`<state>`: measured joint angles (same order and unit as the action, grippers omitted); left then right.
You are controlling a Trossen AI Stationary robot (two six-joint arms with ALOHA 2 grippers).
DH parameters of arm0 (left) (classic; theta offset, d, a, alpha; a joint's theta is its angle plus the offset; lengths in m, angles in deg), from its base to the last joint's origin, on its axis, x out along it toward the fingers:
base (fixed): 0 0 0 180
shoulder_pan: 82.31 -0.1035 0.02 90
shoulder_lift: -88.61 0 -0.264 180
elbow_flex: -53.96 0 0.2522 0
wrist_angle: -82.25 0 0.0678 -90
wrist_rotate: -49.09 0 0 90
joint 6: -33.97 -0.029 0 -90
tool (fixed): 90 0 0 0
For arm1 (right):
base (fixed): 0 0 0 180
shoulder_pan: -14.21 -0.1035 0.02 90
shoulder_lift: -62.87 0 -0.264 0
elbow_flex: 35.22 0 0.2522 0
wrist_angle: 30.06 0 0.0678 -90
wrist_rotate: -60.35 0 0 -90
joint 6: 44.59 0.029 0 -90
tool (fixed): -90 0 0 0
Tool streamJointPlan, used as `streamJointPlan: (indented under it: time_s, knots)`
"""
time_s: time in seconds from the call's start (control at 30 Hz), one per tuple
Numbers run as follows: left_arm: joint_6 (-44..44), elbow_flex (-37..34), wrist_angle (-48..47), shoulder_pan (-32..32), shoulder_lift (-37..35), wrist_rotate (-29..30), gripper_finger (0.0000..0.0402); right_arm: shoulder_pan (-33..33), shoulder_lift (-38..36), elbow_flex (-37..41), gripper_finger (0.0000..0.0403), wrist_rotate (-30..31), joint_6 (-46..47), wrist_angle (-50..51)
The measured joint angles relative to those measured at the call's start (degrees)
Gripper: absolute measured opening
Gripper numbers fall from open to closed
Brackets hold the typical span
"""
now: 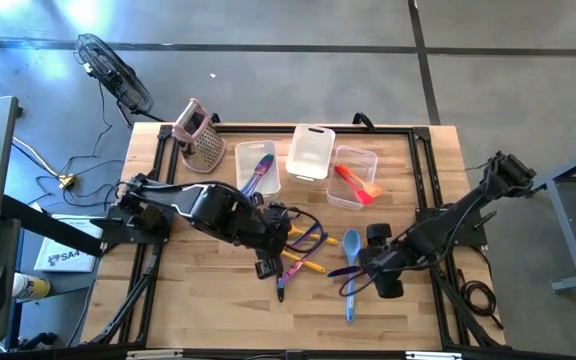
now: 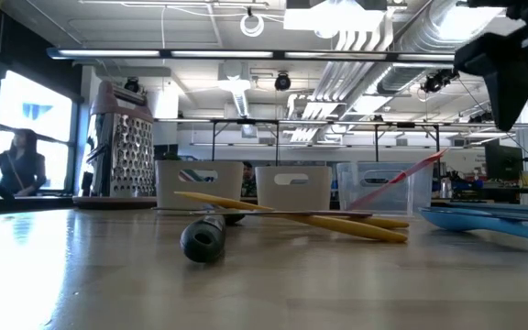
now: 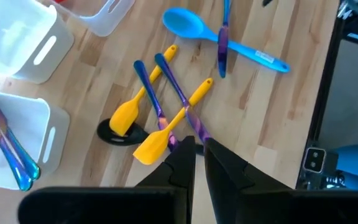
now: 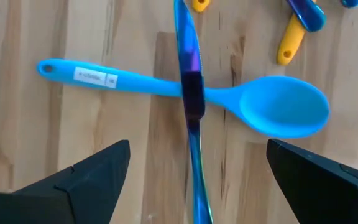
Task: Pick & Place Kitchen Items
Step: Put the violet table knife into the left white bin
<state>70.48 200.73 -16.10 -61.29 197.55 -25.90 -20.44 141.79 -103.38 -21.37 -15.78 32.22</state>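
Low view: a black handle end (image 2: 203, 240) lies nearest, in front of the yellow spatulas (image 2: 337, 223).

High view: left gripper (image 1: 268, 262) is over the utensil pile beside the blue spoon (image 1: 350, 270); right gripper (image 1: 378, 268) sits on the spoon's other side.

Left wrist view: jaws nearly closed, well above a purple utensil (image 3: 178, 93) crossing the spatulas.

Right wrist view: jaws wide apart, holding nothing, above an iridescent knife (image 4: 190, 93) lying across the spoon.

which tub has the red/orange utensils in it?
The clear tub nearest the right arm's side. It holds the red and orange utensils; the middle white tub looks empty, and the left tub holds an iridescent purple-blue piece.
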Motion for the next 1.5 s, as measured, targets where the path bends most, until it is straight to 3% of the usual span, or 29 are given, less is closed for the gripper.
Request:
streamJointPlan:
  time_s: [0.6,1.0,1.5]
  knots:
    - [-0.01,-0.02,2.19,3.1,0.04,2.99,0.0031,-0.36,-0.02,10.48,0.0371,0.92,3.1,-12.96]
    - [0.0,-0.02,2.22,3.1,0.06,3.56,0.0031,-0.36,0.28,11.35,0.0371,3.34,2.91,-13.73]
    - [0.85,-0.02,2.22,3.12,0.07,3.56,0.0031,-0.36,7.34,11.33,0.0371,0.61,2.46,-17.45]
